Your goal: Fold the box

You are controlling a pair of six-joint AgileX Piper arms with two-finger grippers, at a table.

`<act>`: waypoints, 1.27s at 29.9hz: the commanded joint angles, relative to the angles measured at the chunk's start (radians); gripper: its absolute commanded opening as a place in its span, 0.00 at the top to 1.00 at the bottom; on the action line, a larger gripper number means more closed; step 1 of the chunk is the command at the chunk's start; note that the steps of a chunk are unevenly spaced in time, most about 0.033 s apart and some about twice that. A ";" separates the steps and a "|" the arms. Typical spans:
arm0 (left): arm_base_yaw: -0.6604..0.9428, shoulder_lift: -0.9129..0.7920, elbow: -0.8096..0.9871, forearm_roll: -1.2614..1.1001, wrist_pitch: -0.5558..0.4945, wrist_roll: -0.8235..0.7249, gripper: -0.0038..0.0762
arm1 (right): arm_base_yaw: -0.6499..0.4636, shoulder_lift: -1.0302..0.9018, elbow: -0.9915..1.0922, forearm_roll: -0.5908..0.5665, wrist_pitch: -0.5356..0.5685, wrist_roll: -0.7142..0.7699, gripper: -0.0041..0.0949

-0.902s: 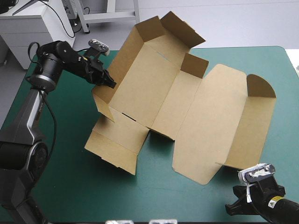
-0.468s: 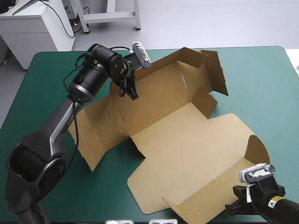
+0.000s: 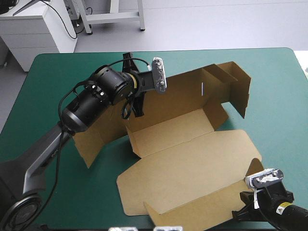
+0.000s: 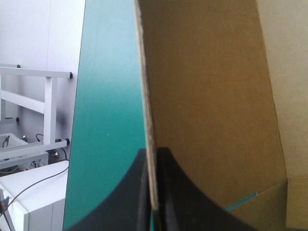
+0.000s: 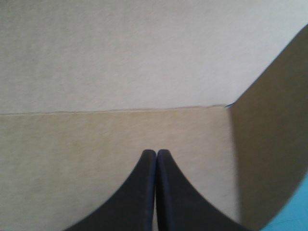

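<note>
The box (image 3: 192,159) has swung round, wall pinched in the left pincer (image 4: 153,152); right pincer (image 5: 156,153) closed, empty.

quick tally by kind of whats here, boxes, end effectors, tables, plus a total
brown box: 1
end effectors: 2, the left end effector and the right end effector
teal-green table: 1
total: 4

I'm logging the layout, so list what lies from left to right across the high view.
Left end flap of the box → left gripper, shut on the raised wall → narrow slot in that wall → right gripper, by the table's near right corner.
</note>
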 commanded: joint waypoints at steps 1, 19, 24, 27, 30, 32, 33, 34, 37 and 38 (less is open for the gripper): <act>-0.007 -0.139 0.129 0.037 -0.207 0.026 0.96 | 0.005 0.015 -0.024 0.015 -0.044 -0.002 0.98; -0.007 -0.282 0.680 0.771 -0.889 -0.358 0.96 | 0.005 0.015 -0.024 0.015 -0.044 -0.002 0.98; -0.007 -0.289 0.682 0.998 -0.791 -0.611 0.96 | 0.005 0.015 -0.024 0.013 -0.045 0.000 0.98; -0.007 -0.302 0.682 1.140 -0.775 -0.769 0.96 | 0.005 0.015 -0.024 0.006 -0.047 0.008 0.98; -0.007 -0.306 0.688 1.196 -0.773 -0.844 0.96 | 0.005 0.015 -0.024 -0.018 -0.058 0.042 0.98; -0.007 -0.306 0.703 1.194 -0.772 -0.875 0.96 | 0.005 0.015 -0.028 -0.027 -0.065 0.054 0.98; -0.007 -0.306 0.713 1.196 -0.772 -0.902 0.96 | 0.005 0.015 -0.030 -0.027 -0.072 0.057 0.98; -0.007 -0.306 0.724 1.199 -0.769 -0.922 0.96 | 0.005 0.015 -0.033 -0.025 -0.081 0.058 0.98; -0.007 -0.306 0.753 1.265 -0.731 -0.970 0.96 | 0.005 0.015 -0.044 0.020 -0.127 0.075 0.98; -0.007 -0.306 0.762 1.305 -0.714 -1.008 0.96 | 0.005 0.015 -0.055 0.040 -0.143 0.075 0.98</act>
